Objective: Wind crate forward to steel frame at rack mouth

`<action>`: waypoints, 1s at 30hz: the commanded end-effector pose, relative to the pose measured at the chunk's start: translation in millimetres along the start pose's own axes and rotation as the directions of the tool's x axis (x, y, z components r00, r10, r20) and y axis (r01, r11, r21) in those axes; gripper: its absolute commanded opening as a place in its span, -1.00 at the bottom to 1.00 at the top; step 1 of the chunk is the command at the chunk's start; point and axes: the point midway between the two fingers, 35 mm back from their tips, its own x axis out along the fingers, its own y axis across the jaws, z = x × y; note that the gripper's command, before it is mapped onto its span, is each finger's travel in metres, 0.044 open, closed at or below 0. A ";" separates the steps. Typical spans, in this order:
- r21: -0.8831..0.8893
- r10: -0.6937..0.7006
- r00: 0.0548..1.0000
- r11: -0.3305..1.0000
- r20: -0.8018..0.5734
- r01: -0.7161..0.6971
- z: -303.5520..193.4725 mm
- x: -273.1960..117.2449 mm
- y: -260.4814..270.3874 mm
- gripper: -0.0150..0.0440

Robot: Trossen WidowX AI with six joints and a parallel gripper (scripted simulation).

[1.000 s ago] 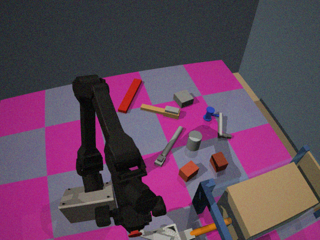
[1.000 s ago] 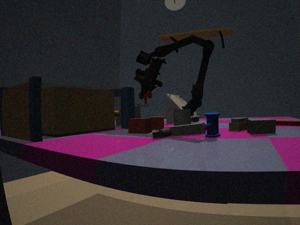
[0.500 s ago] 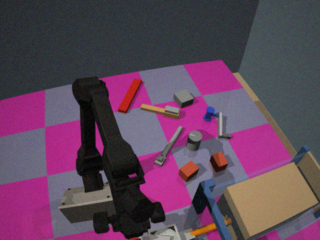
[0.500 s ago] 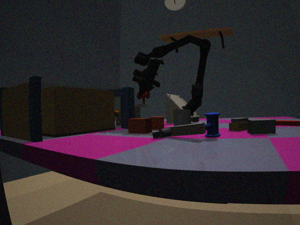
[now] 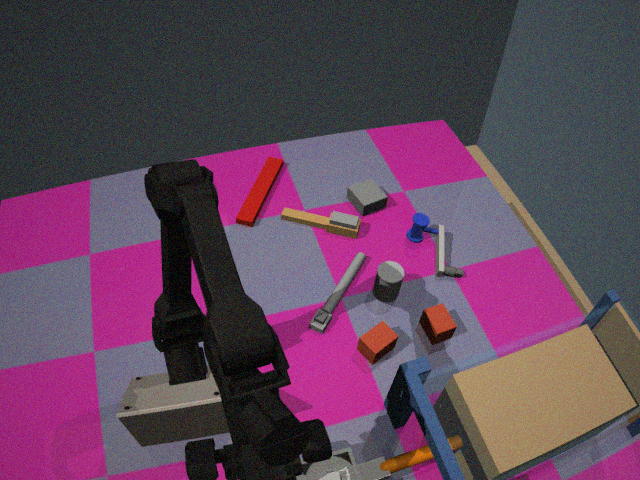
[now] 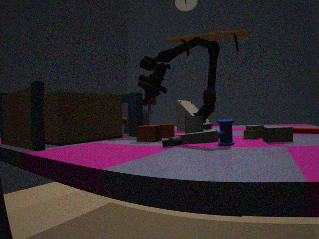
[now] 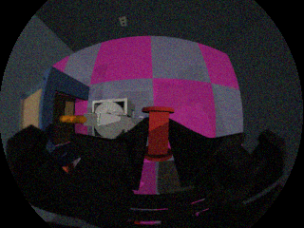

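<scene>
My gripper (image 6: 149, 99) (image 7: 157, 121) is shut on the red spool-shaped grip (image 7: 159, 133) of the winch handle. The grip stands upright between the fingers. The handle's pale arm reaches left over the winch (image 7: 108, 129), whose near parts also show at the bottom of the top view. The key in the hole is hidden. An orange strap (image 5: 421, 455) (image 7: 72, 119) runs from the winch through the blue steel frame (image 5: 433, 426) (image 6: 135, 113) (image 7: 45, 102). The tan crate (image 5: 542, 397) (image 6: 87, 115) looks flat, with a small gap between its front and the frame.
Two orange-red blocks (image 5: 377, 342) (image 5: 437, 323) and a grey cylinder (image 5: 388, 281) stand near the frame. A grey bar tool (image 5: 343, 289), a blue-knobbed crank (image 5: 440, 250), a wooden brush-like tool (image 5: 305, 218), a grey block (image 5: 367, 196) and a red bar (image 5: 261, 191) lie farther off.
</scene>
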 end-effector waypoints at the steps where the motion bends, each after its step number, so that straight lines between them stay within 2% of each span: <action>1: -0.012 -0.002 1.000 1.000 -0.019 0.002 2.9 11.3 1.5 -0.49; 30: -0.012 0.000 1.000 1.000 -0.014 0.000 51.9 34.2 16.1 -0.49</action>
